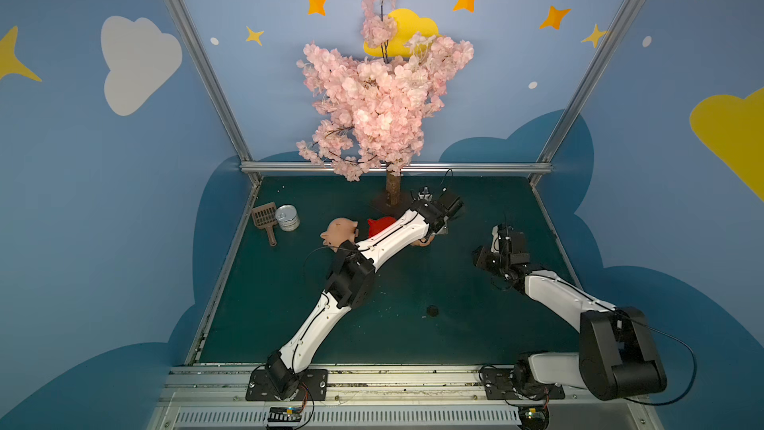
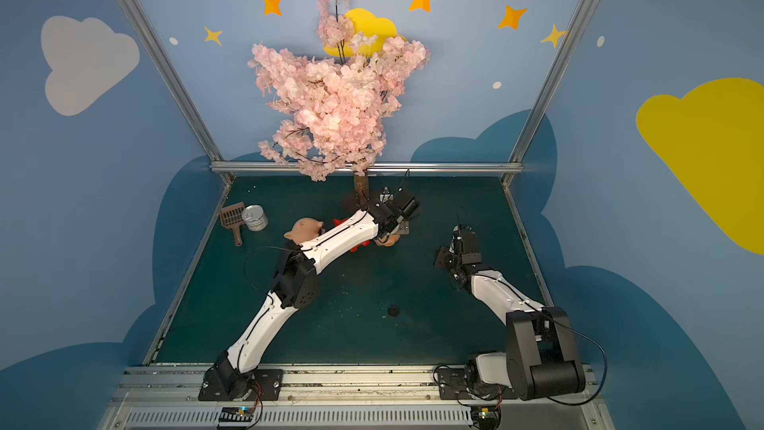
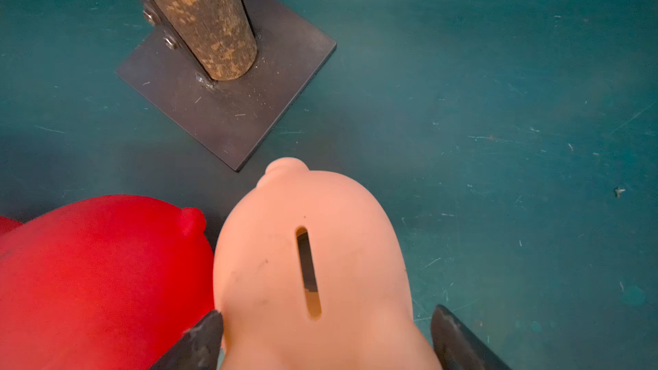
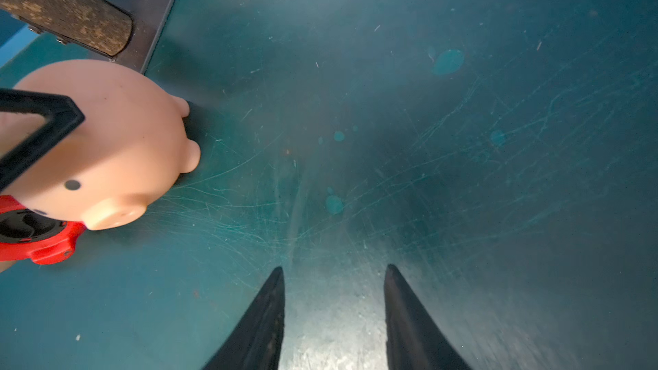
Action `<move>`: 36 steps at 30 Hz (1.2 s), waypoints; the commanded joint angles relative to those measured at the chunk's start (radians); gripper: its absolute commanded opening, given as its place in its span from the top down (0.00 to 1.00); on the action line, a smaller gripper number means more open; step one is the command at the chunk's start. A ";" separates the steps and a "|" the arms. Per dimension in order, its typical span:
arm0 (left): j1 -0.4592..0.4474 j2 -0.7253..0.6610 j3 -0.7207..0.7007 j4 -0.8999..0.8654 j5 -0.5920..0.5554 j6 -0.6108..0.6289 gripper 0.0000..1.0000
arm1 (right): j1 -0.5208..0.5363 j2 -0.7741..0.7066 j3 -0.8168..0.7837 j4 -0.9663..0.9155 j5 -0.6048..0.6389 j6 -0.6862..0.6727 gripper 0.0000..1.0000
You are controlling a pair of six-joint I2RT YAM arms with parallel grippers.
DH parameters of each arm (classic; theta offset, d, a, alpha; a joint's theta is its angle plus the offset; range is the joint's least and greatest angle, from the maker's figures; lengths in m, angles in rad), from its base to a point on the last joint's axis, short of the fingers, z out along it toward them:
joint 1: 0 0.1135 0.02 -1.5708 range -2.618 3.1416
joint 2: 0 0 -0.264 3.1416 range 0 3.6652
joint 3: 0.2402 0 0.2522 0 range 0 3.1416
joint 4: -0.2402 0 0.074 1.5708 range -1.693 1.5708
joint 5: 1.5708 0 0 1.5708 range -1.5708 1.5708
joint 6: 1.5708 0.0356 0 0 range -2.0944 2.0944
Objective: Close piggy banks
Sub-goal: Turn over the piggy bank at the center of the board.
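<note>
I had the peach-pink piggy bank [image 3: 309, 261] sitting between the left jaws. The jaws were spread wide around it. One jaw touched its side, squeezed into the crack where the red piggy bank [image 3: 99, 279] touched it. The other jaw stood just beside the far side, with a thin strip of counter [image 3: 498, 101] showing in between. So I would not call it a grip yet.

The coin slot [image 3: 308, 272] on the pig's back faced up at my wrist camera. Past the jaw tips were the tree trunk [image 3: 206, 19] and its metal base plate [image 3: 249, 101], near the pig but not touching it.

I thought this pig would be light and hollow, with smooth, round plastic sides. A smooth, round thing likes to pop out of a squeeze, and it might dent a little if I pressed hard. I judged the best place to hold was across the fat middle of the body, one jaw on each side, not on the nose, ears or feet. The red pig could get pushed when the jaws came in.

I could not see the pig's underside, so I could not tell if it was closed.

The right jaws were partly spread with nothing in them, over bare counter, well apart from the pigs. A second peach-pink piggy bank [image 1: 339, 231] was far back from the left jaws, beside that arm's elbow.
</note>
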 commanded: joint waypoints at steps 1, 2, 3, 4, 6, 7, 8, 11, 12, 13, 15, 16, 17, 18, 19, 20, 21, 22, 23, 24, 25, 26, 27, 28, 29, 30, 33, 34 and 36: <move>0.002 0.028 0.021 -0.051 -0.004 -0.007 0.12 | -0.005 0.006 0.028 -0.003 -0.006 0.005 0.55; 0.002 0.028 0.022 -0.053 -0.004 -0.007 0.12 | -0.005 0.006 0.027 -0.003 -0.007 0.005 0.55; 0.002 0.027 0.020 -0.055 -0.003 -0.006 0.12 | -0.007 0.008 0.027 -0.004 -0.007 0.005 0.55; 0.002 0.028 0.022 -0.057 -0.002 -0.004 0.11 | -0.006 0.008 0.028 -0.004 -0.007 0.006 0.55; 0.002 0.027 0.022 -0.063 -0.002 -0.004 0.09 | -0.008 0.011 0.029 -0.005 -0.008 0.005 0.55; 0.003 0.027 0.023 -0.066 -0.002 -0.003 0.08 | -0.008 0.011 0.030 -0.007 -0.010 0.006 0.55; 0.002 0.028 0.022 -0.067 -0.002 0.000 0.07 | -0.008 0.012 0.031 -0.007 -0.012 0.008 0.55; 0.002 0.033 0.026 -0.076 -0.006 0.002 0.06 | -0.009 0.015 0.031 -0.007 -0.015 0.008 0.55; 0.003 0.033 0.029 -0.078 -0.007 0.002 0.06 | -0.010 0.017 0.031 -0.007 -0.015 0.009 0.55; 0.003 0.033 0.028 -0.078 -0.007 0.001 0.07 | -0.010 0.018 0.033 -0.007 -0.016 0.010 0.55; 0.003 0.034 0.028 -0.077 -0.003 0.004 0.08 | -0.011 0.019 0.034 -0.008 -0.018 0.010 0.55; 0.003 0.034 0.029 -0.075 -0.004 0.009 0.08 | -0.012 0.022 0.035 -0.008 -0.020 0.011 0.55; 0.005 0.034 0.029 -0.072 -0.002 0.012 0.09 | -0.012 0.022 0.035 -0.008 -0.021 0.011 0.55; 0.004 0.034 0.029 -0.070 -0.002 0.017 0.10 | -0.012 0.023 0.034 -0.008 -0.022 0.011 0.55; 0.005 0.033 0.028 -0.069 0.002 0.023 0.11 | -0.013 0.024 0.035 -0.008 -0.023 0.011 0.55; 0.004 0.031 0.029 -0.068 0.004 0.028 0.12 | -0.014 0.024 0.036 -0.009 -0.024 0.011 0.55; 0.004 0.030 0.029 -0.067 0.007 0.032 0.13 | -0.014 0.024 0.036 -0.009 -0.026 0.012 0.55; 0.005 0.029 0.029 -0.065 0.012 0.038 0.14 | -0.015 0.025 0.036 -0.009 -0.027 0.011 0.55; 0.004 0.027 0.028 -0.065 0.016 0.043 0.15 | -0.015 0.025 0.036 -0.009 -0.027 0.011 0.55; 0.004 0.026 0.029 -0.066 0.021 0.047 0.17 | -0.015 0.025 0.036 -0.010 -0.028 0.013 0.55; 0.004 0.023 0.028 -0.068 0.026 0.052 0.18 | -0.017 0.025 0.036 -0.009 -0.029 0.012 0.55; 0.004 0.021 0.029 -0.069 0.032 0.055 0.19 | -0.017 0.025 0.036 -0.010 -0.030 0.013 0.55; 0.005 0.017 0.028 -0.068 0.040 0.061 0.20 | -0.017 0.026 0.037 -0.010 -0.031 0.013 0.55; 0.004 0.014 0.027 -0.069 0.050 0.065 0.21 | -0.018 0.027 0.036 -0.010 -0.032 0.013 0.55; 0.004 0.009 0.027 -0.070 0.061 0.065 0.22 | -0.018 0.027 0.037 -0.010 -0.033 0.013 0.55; 0.004 0.005 0.027 -0.069 0.076 0.069 0.23 | -0.018 0.027 0.038 -0.009 -0.033 0.014 0.55; 0.003 -0.012 0.026 -0.072 0.123 0.071 0.25 | -0.020 0.029 0.037 -0.009 -0.035 0.014 0.55; 0.003 -0.018 0.024 -0.075 0.139 0.066 0.25 | -0.020 0.029 0.037 -0.010 -0.034 0.014 0.55; 0.003 -0.032 0.024 -0.085 0.179 0.061 0.25 | -0.020 0.028 0.037 -0.010 -0.036 0.014 0.55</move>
